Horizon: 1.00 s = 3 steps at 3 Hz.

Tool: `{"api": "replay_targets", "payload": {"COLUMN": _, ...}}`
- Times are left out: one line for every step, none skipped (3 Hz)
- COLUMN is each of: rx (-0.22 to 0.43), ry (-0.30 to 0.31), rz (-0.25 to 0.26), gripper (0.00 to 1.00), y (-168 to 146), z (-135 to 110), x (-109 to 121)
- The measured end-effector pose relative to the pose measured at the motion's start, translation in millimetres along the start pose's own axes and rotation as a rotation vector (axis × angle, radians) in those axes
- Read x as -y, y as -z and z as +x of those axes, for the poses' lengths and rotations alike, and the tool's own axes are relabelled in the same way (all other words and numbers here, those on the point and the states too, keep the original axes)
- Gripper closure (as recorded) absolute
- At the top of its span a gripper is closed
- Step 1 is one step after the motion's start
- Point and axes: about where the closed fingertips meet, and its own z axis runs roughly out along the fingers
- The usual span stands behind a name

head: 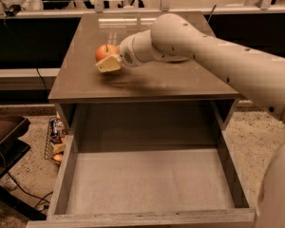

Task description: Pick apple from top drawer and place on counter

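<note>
**Apple in my claw, over the counter's left half**

My claw (107,60) is pinched on the apple (106,51). One pale front finger (109,65) lies across its lower face. The other finger is hidden behind the fruit, so I judge the grip from how the apple sits against that pad.

The apple hangs at about 9 o'clock from the middle of the counter (175,82). It looks slightly clear of the glossy slab rather than resting on it. A soft shadow (133,83) falls on the surface toward 4 o'clock of the fruit, which fits that reading.

My arm (218,56) reaches in from 3 o'clock and runs low and nearly level across the slab. That brings the apple in sideways and well inside the edges, where it would have room to settle without rolling off.

The top drawer (66,175) stands pulled out at 6 o'clock, below the counter's front edge. Its pale floor shows nothing on it. So I take the picking as done and the setting-down as what remains.

The apple is small and round, orange-red, lighter and more yellow where the light catches its top. A short dark stem points up toward 12 o'clock. Its skin looks smooth and firm, so I expect it to roll if I let go before it touches down.
</note>
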Motion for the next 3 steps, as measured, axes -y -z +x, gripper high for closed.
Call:
{"api": "replay_targets", "payload": {"rx": 0.011, "ry": -0.01, "rz": -0.057, "gripper": 1.0, "y": -33, "z": 13, "x": -15}}
{"api": "replay_targets", "payload": {"rx": 0.004, "ry": 0.002, "rz": -0.115, "gripper": 0.96, "y": -51, "z": 15, "x": -31}}
{"api": "replay_targets", "payload": {"rx": 0.004, "ry": 0.002, "rz": -0.116, "gripper": 0.74, "y": -51, "z": 14, "x": -31}}
